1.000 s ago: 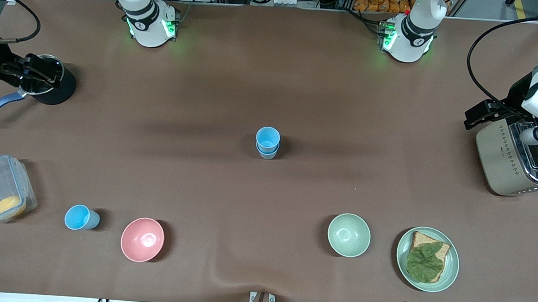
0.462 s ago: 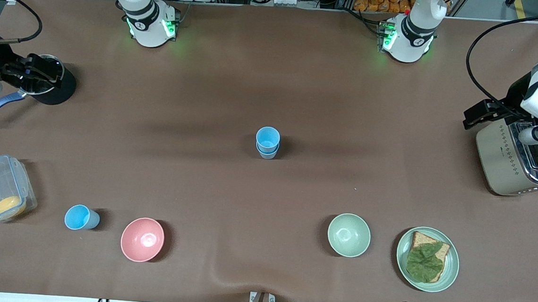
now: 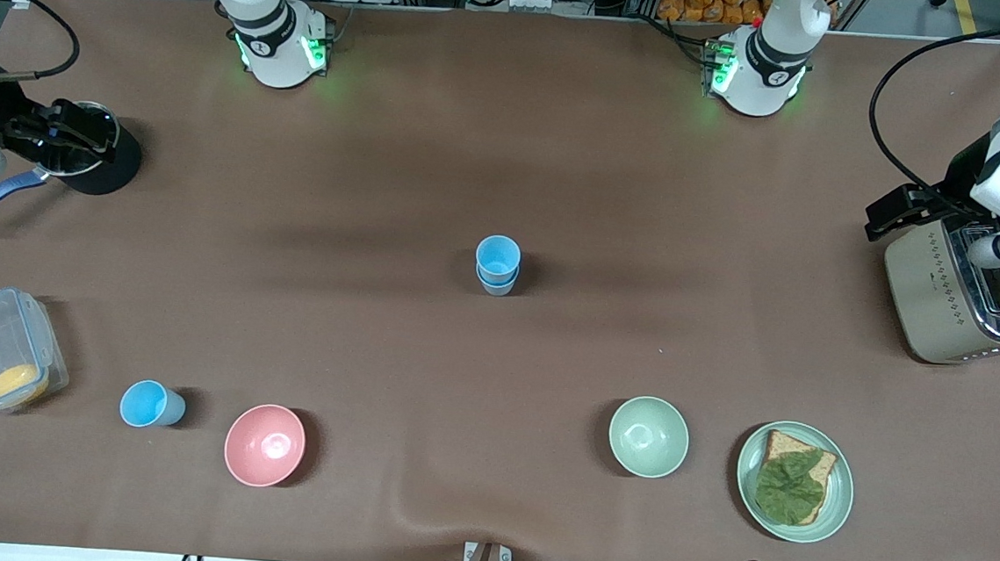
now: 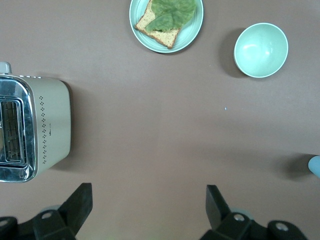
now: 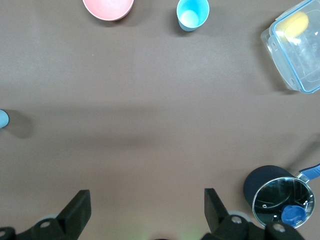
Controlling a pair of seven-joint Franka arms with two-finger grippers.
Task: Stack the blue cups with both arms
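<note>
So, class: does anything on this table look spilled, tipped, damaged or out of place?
Nothing is spilled or damaged. Two blue cups sit nested upright mid-table, but a third blue cup stands apart beside the pink bowl, unstacked.

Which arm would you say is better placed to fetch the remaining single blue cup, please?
Probably the right: the single blue cup stands toward its end of the table, where the right gripper waits open. The left gripper waits by the toaster.
</note>
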